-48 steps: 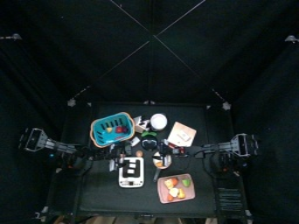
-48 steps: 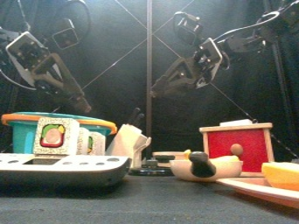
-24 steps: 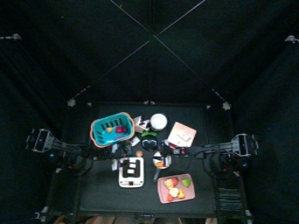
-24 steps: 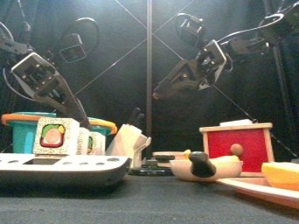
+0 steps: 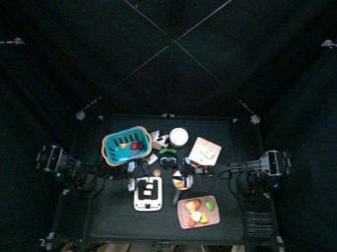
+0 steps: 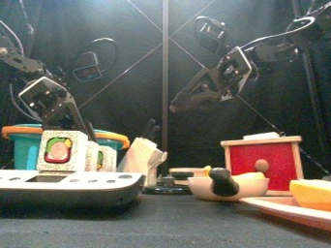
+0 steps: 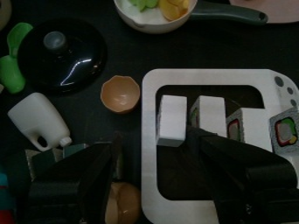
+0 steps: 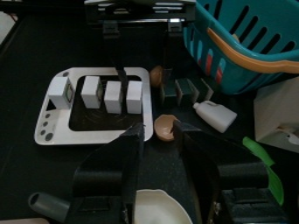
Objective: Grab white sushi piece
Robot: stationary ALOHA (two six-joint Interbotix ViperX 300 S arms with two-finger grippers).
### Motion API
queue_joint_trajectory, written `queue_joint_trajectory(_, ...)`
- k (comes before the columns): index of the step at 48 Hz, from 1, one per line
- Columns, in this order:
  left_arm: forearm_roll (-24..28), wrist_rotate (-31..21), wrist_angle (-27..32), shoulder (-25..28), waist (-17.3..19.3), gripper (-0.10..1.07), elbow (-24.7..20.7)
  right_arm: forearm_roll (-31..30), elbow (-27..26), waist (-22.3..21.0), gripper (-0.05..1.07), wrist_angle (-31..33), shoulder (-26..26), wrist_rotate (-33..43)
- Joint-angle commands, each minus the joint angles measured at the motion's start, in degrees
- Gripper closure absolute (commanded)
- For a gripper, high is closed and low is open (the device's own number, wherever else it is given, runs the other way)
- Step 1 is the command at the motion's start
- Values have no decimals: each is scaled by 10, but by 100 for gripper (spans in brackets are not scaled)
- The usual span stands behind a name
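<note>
The white sushi piece (image 7: 172, 120) sits on the white tray (image 7: 155, 166) near the bench's front edge — left gripper (image 7: 158, 164), fingers wide, should descend squarely, straddling it before closing.

1. We counted one white sushi tray (image 7: 264, 80) with several sushi pieces (image 7: 170, 119) on it; the exact number was unclear.
2. We saw one blue basket (image 5: 126, 146).
3. We saw one red box (image 6: 262, 162).
4. We counted two black arms, one on each side.
</note>
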Motion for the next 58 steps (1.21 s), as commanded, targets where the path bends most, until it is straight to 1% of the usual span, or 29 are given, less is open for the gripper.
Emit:
queue_joint_trajectory(1,2,1,-4,0,2,4,-12,0,-6,0,30,-5,-8,-1)
queue_joint_trajectory(14,8,2,-5,1,3,14,-14,0,-10,-2,30,-5,4,-1)
queue_joint_trajectory(31,33,2,-2,11,2,14,-25,0,-12,-3,30,-5,10,-2)
queue_joint_trajectory(44,33,1,1,29,3,16,-28,0,-11,-4,30,-5,11,-2)
queue_joint_trajectory(51,33,2,1,29,3,16,-31,0,-11,-4,30,-4,15,-2)
queue_joint_trajectory(56,33,2,1,29,3,20,-32,0,-12,-4,30,-4,17,-2)
queue_joint_trajectory(58,33,2,1,29,3,24,-32,0,-12,-4,30,-5,18,-2)
